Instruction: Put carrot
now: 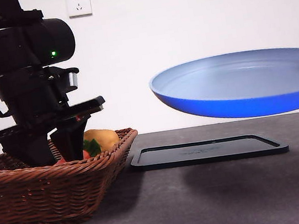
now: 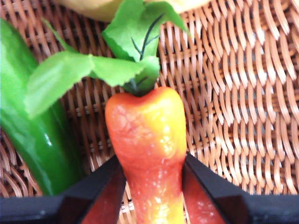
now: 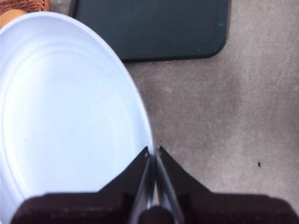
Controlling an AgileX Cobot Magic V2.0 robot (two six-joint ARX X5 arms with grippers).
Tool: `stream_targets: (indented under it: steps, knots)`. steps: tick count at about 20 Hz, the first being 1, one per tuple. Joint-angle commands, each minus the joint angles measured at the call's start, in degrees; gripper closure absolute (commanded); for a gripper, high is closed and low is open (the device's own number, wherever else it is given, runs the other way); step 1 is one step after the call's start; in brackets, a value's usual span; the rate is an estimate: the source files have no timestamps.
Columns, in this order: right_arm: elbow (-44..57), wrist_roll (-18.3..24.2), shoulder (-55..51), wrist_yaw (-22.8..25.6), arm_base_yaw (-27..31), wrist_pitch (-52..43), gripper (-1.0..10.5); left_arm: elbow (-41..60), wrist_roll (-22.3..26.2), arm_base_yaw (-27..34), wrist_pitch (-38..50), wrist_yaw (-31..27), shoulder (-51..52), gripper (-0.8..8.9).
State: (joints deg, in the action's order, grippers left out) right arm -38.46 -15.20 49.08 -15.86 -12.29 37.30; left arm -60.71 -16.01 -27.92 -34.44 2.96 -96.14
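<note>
Left gripper (image 2: 152,186) lowered into wicker basket (image 1: 49,190) at left, jaws closed around carrot (image 2: 147,140) beside green vegetable (image 2: 32,135). Right gripper (image 3: 153,156) pinching rim of blue plate (image 1: 240,85), held above dark tray (image 1: 208,151) on counter (image 1: 207,204).

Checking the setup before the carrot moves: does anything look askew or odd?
Only the blue plate: the right gripper pinches its rim, holding it in the air, tilted, above the dark tray. The left gripper straddles the carrot in the basket.
</note>
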Motion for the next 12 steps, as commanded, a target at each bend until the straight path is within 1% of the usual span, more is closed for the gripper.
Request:
stream_targets:
  steps: [1, 2, 3, 4, 6, 8, 9, 10, 12]
  knots:
    - [-0.6, -0.4, 0.1, -0.2, -0.1, -0.7, 9.4, -0.6, 2.4, -0.2, -0.6, 0.1, 4.3, 6.88]
    - [-0.6, -0.4, 0.1, -0.2, -0.1, -0.7, 9.4, -0.6, 2.8, -0.2, -0.6, 0.6, 8.3, 6.88]
    - [-0.6, -0.5, 0.2, -0.2, -0.1, -0.7, 9.4, -0.6, 2.8, -0.2, -0.8, 3.3, 13.0, 6.88]
    - [-0.6, -0.9, 0.6, -0.3, -0.1, -0.7, 9.4, -0.6, 2.8, -0.2, 0.2, 8.1, 17.8, 6.88]
    - [-0.6, -2.6, 1.6, -1.0, -0.4, -0.7, 9.4, -0.6, 2.1, -1.1, 7.0, 17.6, 24.5, 6.88]
    - [-0.6, -3.5, 3.0, -3.8, -1.5, -0.8, 9.4, -0.6, -1.0, -4.5, 17.5, 27.3, 25.9, 6.88]
    - [-0.6, -3.7, 3.6, -3.7, -2.4, -0.8, 9.4, -0.6, -0.9, -7.5, 21.2, 28.1, 25.2, 6.88]
    - [-0.6, -4.6, 4.2, -3.7, -3.6, -0.8, 9.4, -0.6, -0.7, -11.1, 22.9, 26.9, 24.2, 6.88]
    - [-0.6, -4.9, 5.0, -3.7, -5.6, -0.8, 9.4, -0.6, -0.2, -17.0, 22.4, 21.3, 21.3, 6.88]
